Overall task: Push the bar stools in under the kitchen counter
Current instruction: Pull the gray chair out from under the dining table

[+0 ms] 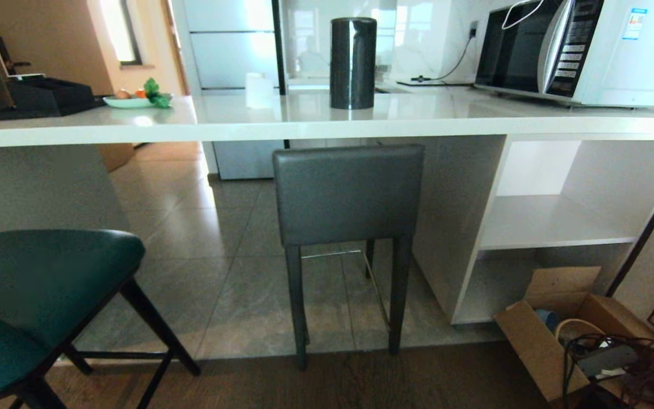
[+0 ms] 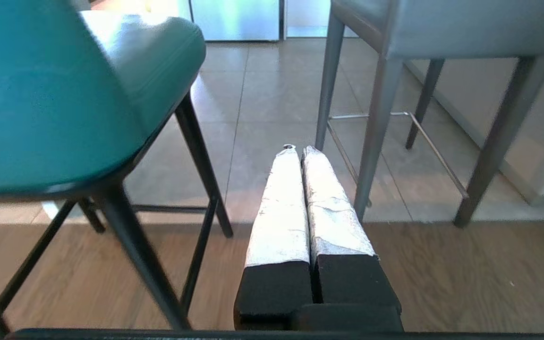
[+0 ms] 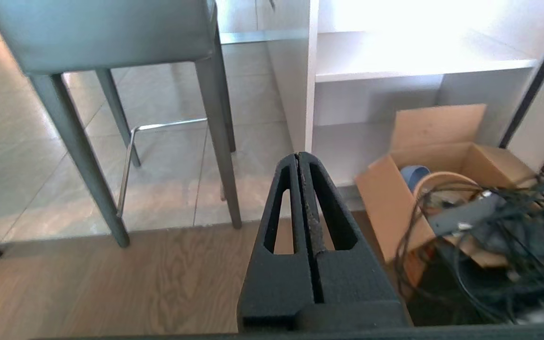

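**Stools still out, both arms low and idle**

Teal stool (image 1: 37,284) at 8 o'clock in the head view, well clear of the tabletop (image 1: 315,116) edge, seat not under the slab. In the left wrist view it sits at about 10 o'clock from the left gripper (image 2: 299,150), near but not touching; fingers (image 2: 279,212) clenched on nothing.

Grey stool (image 1: 348,193) dead centre, back upright just below the slab edge, rear legs at the tile/wood seam. Looks close to tucked, front-back travel hard to judge. From the right gripper (image 3: 299,155) it lies at 10–11 o'clock, apart; fingers pressed together, empty.

Judgement: teal stool needs the bigger push, straight toward 12 under the slab. Left arm is nearer it. Cardboard box (image 1: 554,329) at 4 o'clock, off the path.
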You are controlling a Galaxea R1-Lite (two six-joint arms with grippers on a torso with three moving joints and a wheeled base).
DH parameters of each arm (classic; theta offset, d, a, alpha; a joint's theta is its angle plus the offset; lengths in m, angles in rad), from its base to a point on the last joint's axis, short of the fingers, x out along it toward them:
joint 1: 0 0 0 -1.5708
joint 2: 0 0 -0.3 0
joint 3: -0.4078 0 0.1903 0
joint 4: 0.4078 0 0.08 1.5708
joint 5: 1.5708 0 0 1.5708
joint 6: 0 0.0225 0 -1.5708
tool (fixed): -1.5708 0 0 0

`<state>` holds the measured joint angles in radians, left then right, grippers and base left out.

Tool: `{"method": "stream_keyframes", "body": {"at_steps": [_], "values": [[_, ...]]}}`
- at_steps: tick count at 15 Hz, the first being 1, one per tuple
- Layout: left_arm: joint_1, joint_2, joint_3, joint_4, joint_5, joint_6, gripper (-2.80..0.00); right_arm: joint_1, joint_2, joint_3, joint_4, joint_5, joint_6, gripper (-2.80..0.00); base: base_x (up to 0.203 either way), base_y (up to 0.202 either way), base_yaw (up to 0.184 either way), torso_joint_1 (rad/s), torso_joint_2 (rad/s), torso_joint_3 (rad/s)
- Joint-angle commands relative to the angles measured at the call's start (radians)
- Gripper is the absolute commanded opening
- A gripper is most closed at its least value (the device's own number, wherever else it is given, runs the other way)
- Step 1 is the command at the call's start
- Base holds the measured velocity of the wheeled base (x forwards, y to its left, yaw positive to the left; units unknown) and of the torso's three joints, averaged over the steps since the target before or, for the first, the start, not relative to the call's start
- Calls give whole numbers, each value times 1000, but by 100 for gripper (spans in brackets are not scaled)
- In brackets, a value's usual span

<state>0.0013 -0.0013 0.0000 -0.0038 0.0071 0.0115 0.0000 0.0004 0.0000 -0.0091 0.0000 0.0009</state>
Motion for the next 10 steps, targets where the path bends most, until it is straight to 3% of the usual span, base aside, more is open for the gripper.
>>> {"method": "stream_keyframes", "body": {"at_steps": [1, 10], "values": [[0, 1, 3, -1, 1, 1, -280, 0, 0, 5, 0, 0, 1, -280, 194, 0, 3, -2, 12, -2], [0, 1, 3, -2, 1, -5, -280, 0, 0, 5, 0, 0, 1, -280, 194, 0, 1, 3, 2, 2]]}}
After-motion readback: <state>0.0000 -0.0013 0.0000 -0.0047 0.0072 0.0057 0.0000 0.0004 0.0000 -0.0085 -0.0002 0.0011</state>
